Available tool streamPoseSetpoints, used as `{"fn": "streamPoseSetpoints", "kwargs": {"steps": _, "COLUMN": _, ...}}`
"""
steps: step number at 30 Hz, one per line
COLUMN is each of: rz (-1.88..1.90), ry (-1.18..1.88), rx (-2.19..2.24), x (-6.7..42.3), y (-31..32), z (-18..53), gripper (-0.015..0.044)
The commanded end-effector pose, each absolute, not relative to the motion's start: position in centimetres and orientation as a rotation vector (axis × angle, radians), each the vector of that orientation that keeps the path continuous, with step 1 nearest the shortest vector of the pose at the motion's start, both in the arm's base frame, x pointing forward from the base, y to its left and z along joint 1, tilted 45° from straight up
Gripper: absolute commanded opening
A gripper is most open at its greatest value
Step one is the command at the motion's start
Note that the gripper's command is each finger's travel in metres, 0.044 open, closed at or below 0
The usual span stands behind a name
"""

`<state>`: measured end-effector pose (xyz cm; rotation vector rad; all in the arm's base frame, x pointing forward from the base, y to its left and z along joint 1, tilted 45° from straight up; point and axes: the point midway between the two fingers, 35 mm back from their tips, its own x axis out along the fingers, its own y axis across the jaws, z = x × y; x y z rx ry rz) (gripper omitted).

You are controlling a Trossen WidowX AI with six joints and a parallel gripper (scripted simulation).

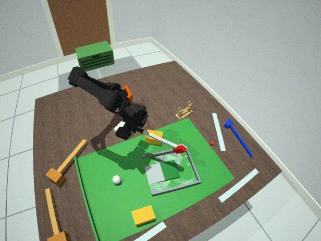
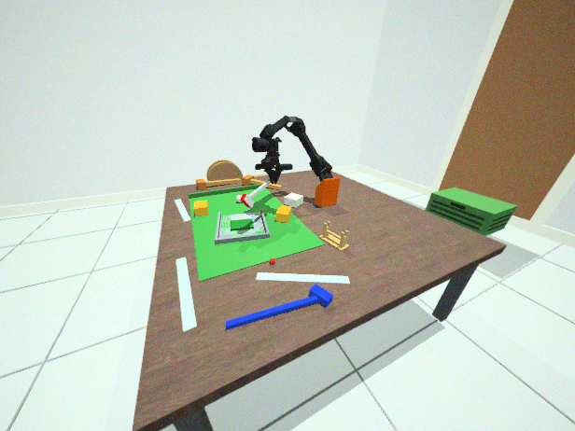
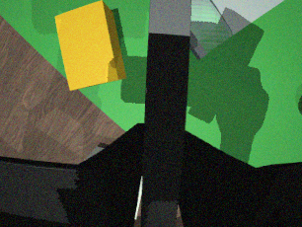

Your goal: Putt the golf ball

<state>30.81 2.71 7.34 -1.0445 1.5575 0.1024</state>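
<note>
— What did the room and the surface look like?

— White tiled floor [image 2: 65, 280], pale walls, a brown door [image 1: 78, 23] at the upper left of the top view with a green crate [image 1: 95, 55] below it. A dark wood table [image 2: 397, 243] filled the middle, and a green mat [image 1: 117, 203] covered its lower centre.

— And on the mat?

— A grey-framed green [image 1: 173, 173] with its ramp sat right of centre. Two yellow blocks, one [image 1: 143, 215] near the bottom edge. The ball [image 1: 116, 179] lay left of the green, apart from it.

— The claw?

— The arm [image 1: 104, 92] reached in from the upper left. The claw [image 1: 139, 129] was clamped on the putter [image 1: 167, 142] at the dark grip end. The shaft slanted down to the right in the air, and its red head [image 1: 180, 148] hung over the green's upper corner, well away from the ball.
</note>
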Motion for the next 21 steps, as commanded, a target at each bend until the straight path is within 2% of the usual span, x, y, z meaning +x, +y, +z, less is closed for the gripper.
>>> {"fn": "streamPoseSetpoints", "kwargs": {"steps": 1, "rz": -0.037, "ry": 1.535, "rx": -0.951, "x": 30.4, "y": 0.2, "z": 9.8, "gripper": 0.0}}
{"fn": "streamPoseSetpoints", "kwargs": {"steps": 21, "rz": -0.639, "ry": 1.38, "rx": -0.534, "x": 24.4, "y": -10.0, "z": 19.2, "gripper": 0.0}}
